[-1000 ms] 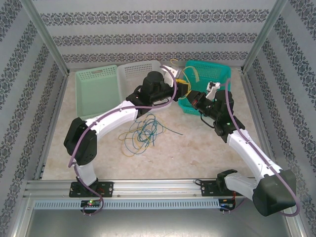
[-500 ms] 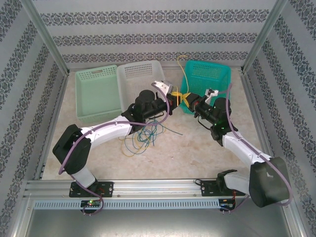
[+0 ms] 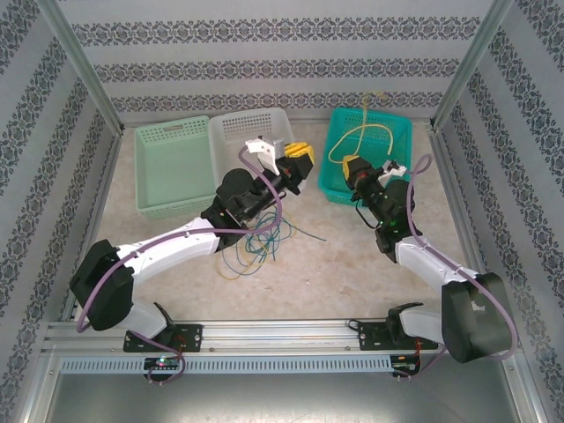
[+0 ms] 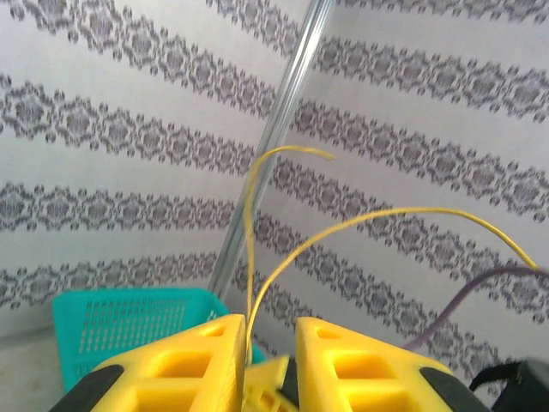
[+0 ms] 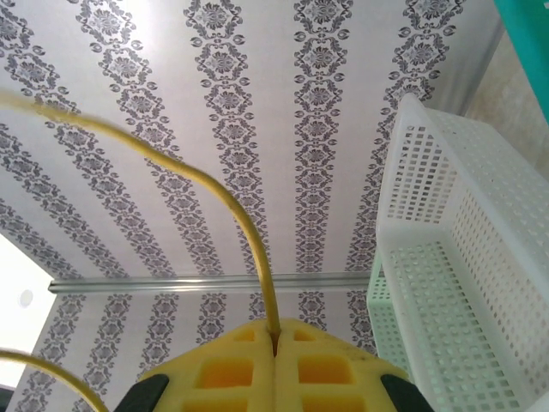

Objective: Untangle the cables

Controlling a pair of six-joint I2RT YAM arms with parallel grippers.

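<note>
Find yellow cable [image 5: 271,309] pinched at the seam of the fully closed right gripper [image 5: 274,346], above teal basket [image 3: 394,123]. Note its long axis rising steeply from the pads, then arching over, free tip pointing sideways. See left gripper [image 4: 270,333] jaws narrowly parted, nothing between. Locate remaining cables [image 3: 255,239] tangled on table [image 3: 352,257].

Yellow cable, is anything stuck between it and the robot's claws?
Nothing visible does. The right claw is shut right on the yellow cable, which comes straight out from between its closed jaws. Nothing is in the gap of the left claw.
</note>
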